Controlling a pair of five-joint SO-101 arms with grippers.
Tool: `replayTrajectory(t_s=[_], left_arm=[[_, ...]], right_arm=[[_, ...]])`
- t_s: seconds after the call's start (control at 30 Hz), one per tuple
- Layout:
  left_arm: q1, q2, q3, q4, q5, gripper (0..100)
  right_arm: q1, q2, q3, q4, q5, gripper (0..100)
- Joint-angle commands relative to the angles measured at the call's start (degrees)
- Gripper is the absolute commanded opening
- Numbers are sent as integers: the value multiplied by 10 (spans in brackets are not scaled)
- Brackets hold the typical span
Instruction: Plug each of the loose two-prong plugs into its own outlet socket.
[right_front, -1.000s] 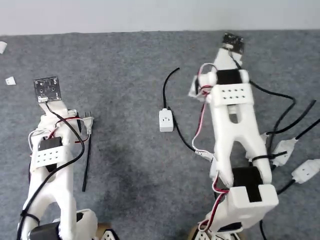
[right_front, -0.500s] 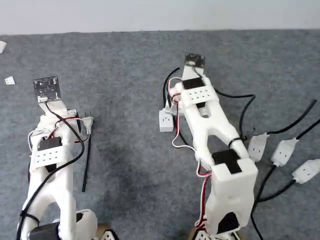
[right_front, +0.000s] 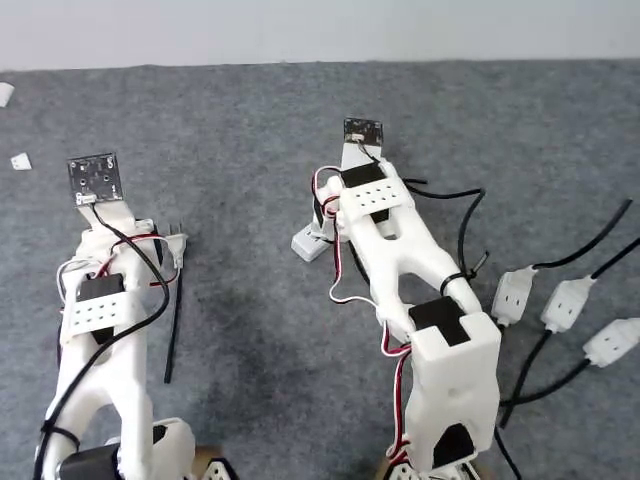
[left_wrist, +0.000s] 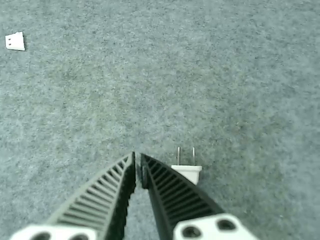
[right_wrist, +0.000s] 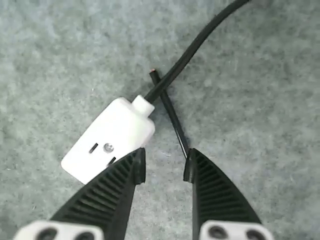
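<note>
the right pincer (right_wrist: 162, 165) hangs released, its two black ribbed fingers spread over the grey felt-like surface (right_front: 250, 340). the white block-shaped outlet socket (right_wrist: 107, 145) is not in the gap. it lies just outside one finger, and that fingertip appears to touch the corner at its slotted end. in the high view the same socket (right_front: 310, 243) sits on the left-arm side of the right arm's wrist, tilted. its long axis runs on a slant, from the slotted end by the finger to the collar where its thick black cord (right_wrist: 200, 37) leaves, pointing away from the pincer. between the open fingers lies only a thin black loose cord end (right_wrist: 170, 112), which passes beneath the thick cord.

the left pincer (left_wrist: 138, 160) is clenched to a sliver; whether anything is pinched in it i cannot tell. the small white two-prong plug (left_wrist: 186, 172) rests on the surface just beside one finger, prongs pointing away from the arm.

judging by this, the right arm is nearer the socket and the left arm nearer the plug, and the two pieces are well apart. to take the socket, the right pincer would likely need to shift towards the left arm to straddle the block's narrow width.
</note>
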Motion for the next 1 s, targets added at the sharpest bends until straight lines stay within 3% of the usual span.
replayTrajectory(t_s=[0.0,0.27,0.97], left_arm=[[3,-11,-5,-12,-6,13],[3,-11,-5,-12,-6,13],[2,-11,-5,-12,-6,13]], right_arm=[[-14,-50,-33,12,-13,134],[-19,-44,-32,-6,-89,136],[-65,44,-48,-81,-91,138]])
